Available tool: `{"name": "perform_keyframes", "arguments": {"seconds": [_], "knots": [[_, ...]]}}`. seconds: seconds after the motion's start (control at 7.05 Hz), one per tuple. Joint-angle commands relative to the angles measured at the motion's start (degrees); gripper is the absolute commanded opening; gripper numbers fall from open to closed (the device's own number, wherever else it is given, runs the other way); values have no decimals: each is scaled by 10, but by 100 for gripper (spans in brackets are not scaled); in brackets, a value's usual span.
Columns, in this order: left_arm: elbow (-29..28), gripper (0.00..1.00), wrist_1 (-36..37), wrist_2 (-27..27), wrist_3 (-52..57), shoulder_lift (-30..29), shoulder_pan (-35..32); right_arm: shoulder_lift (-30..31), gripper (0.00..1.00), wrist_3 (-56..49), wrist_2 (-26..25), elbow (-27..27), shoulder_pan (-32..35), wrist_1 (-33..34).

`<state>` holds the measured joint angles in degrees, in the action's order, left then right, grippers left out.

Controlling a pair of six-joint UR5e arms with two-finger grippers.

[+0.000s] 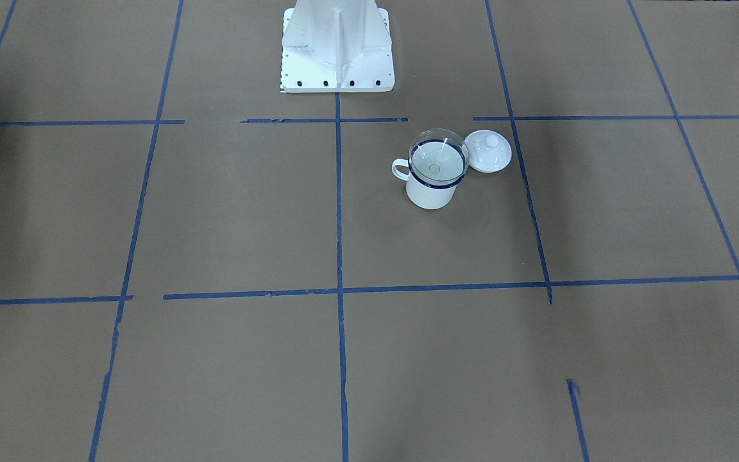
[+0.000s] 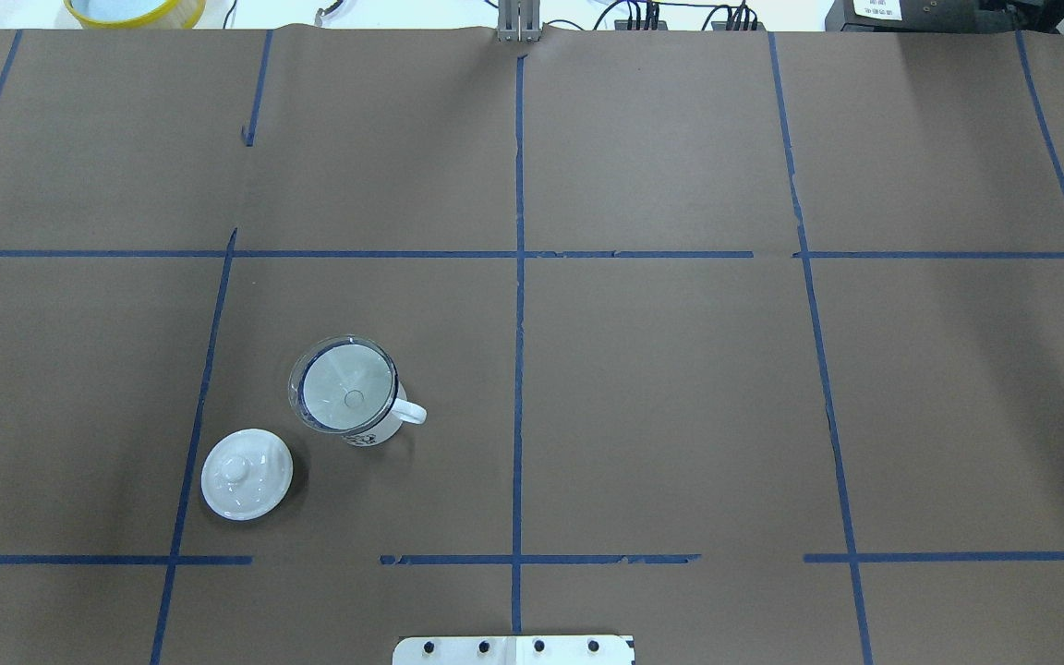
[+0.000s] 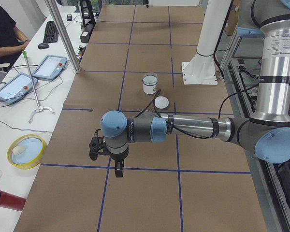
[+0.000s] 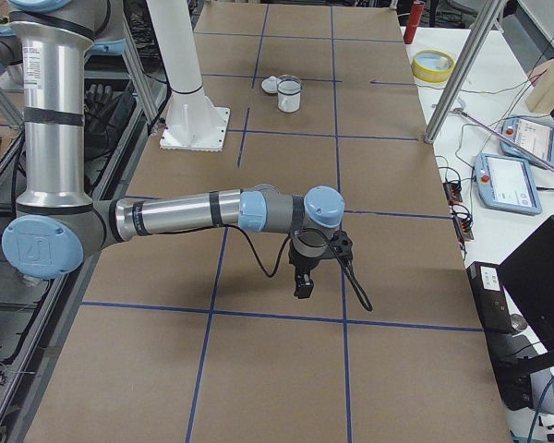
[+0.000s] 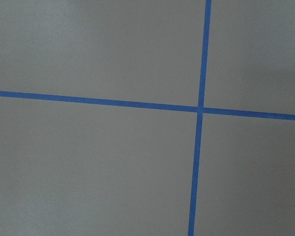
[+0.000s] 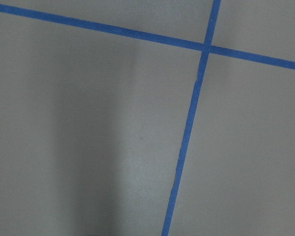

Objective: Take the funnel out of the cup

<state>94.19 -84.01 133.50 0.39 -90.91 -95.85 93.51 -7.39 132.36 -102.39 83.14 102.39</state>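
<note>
Funnel (image 2: 344, 385) upright in cup (image 2: 373, 430), left half of bench (image 2: 680, 416); left arm (image 3: 183, 128) nearer, jaws well apart from it. Jaws' opening, both arms: cannot tell.

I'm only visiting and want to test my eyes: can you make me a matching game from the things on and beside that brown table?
Things:
1 clear funnel
2 white enamel mug
3 white domed lid
4 yellow dish

States:
A lies knob up beside the mug
B on the white side bench
C sits in the mug's mouth
D stands upright, dark blue rim

Pairs: 1-C; 2-D; 3-A; 4-B
</note>
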Motion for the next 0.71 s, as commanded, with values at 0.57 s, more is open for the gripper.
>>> {"name": "perform_keyframes", "arguments": {"seconds": [0.57], "knots": [[4,100,-6,0,4,-16,-2,0,100,-1,0,0,0,0]]}}
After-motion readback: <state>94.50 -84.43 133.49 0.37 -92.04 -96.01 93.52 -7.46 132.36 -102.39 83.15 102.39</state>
